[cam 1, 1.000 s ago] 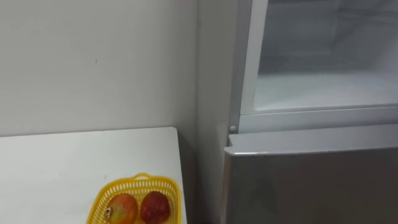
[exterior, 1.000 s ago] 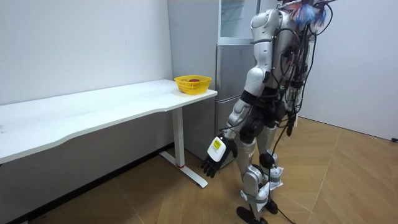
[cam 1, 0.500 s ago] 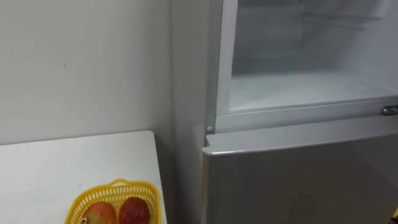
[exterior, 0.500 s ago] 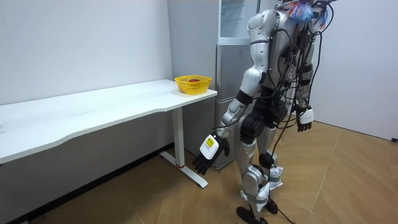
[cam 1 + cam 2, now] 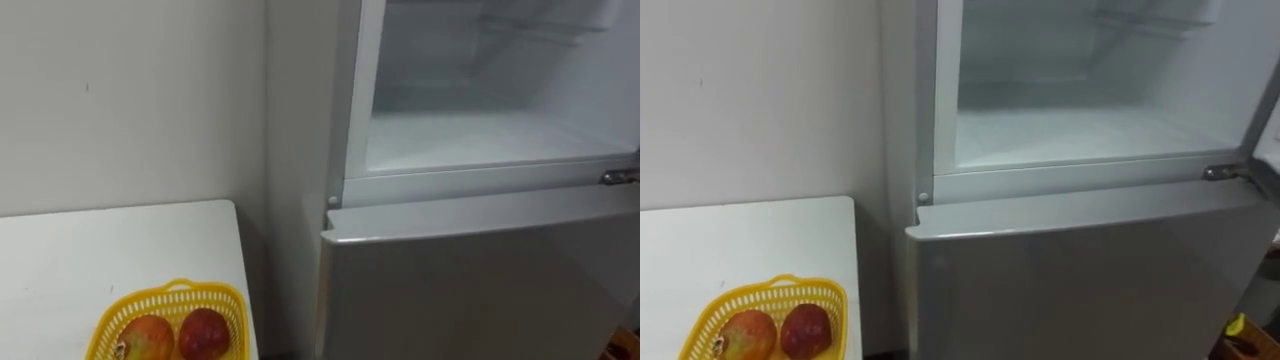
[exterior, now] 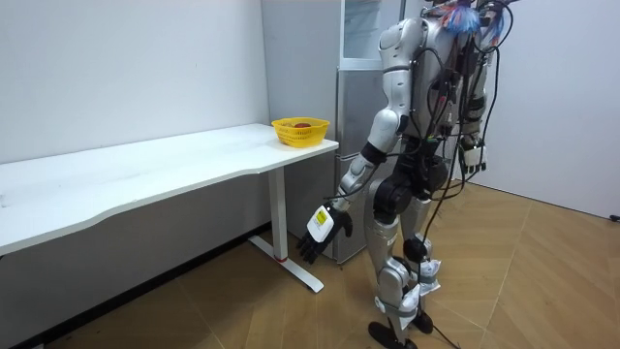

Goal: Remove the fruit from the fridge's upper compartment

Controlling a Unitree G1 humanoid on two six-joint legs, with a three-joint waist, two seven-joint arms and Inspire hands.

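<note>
Room view: left hand (image 6: pixel 318 226) hangs relaxed near fridge (image 6: pixel 355 136).

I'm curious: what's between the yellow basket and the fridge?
Past the basket, just bare table, then a narrow gap beside the fridge, shown in both eye views.

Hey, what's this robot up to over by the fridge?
It stands facing the fridge, whose upper compartment is open. Its left hand hangs open at its side, holding nothing. Beside the fridge, a yellow basket with two red fruits sits on the white table, at its corner.
</note>
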